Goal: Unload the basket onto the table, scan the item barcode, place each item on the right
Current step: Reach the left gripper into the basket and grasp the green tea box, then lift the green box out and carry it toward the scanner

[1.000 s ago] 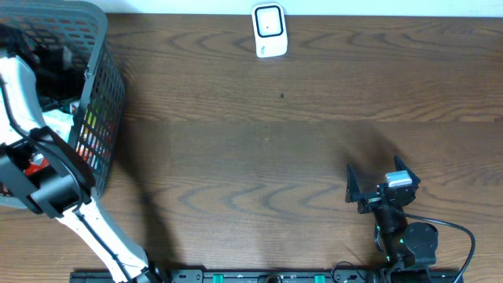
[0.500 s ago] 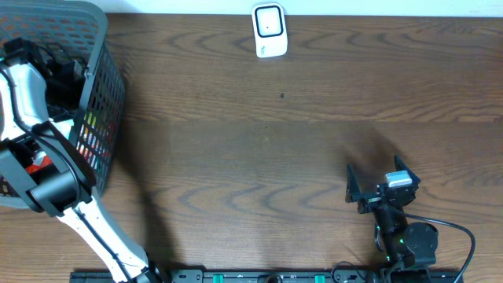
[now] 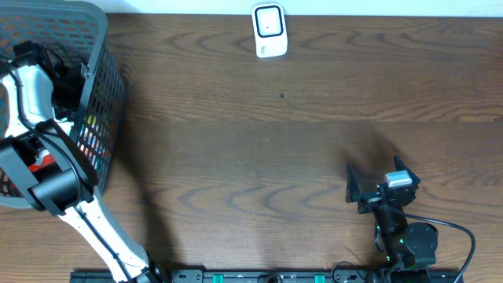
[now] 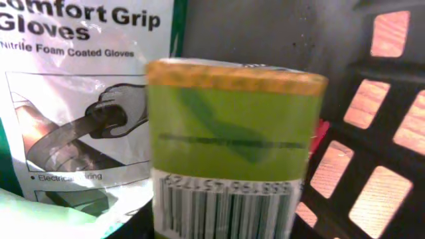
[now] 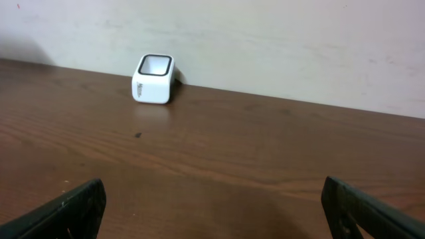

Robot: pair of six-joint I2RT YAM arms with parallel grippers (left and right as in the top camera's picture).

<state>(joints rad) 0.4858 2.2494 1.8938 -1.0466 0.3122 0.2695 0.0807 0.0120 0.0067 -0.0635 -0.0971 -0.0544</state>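
A green cylindrical item (image 4: pixel 229 126) with an orange rim fills the left wrist view, its barcode (image 4: pixel 226 209) facing the camera at the bottom. It sits inside the grey mesh basket (image 3: pixel 106 75) at the table's left end. My left gripper (image 3: pixel 64 71) reaches down into that basket, right at the item; its fingers do not show, so its grip is unclear. The white scanner (image 3: pixel 269 30) stands at the far edge; it also shows in the right wrist view (image 5: pixel 155 78). My right gripper (image 3: pixel 376 189) rests open at the near right, nothing between its fingertips (image 5: pixel 73 209).
A packet of Comfort Grip gloves (image 4: pixel 80 99) leans behind the item in the basket, next to the basket wall (image 4: pixel 372 133). Other colourful goods (image 3: pixel 88 130) show through the mesh. Brown table (image 3: pixel 259 149) stretches between basket and right arm.
My left arm has moved lower into the basket and its jaws have narrowed. The right arm has not moved.
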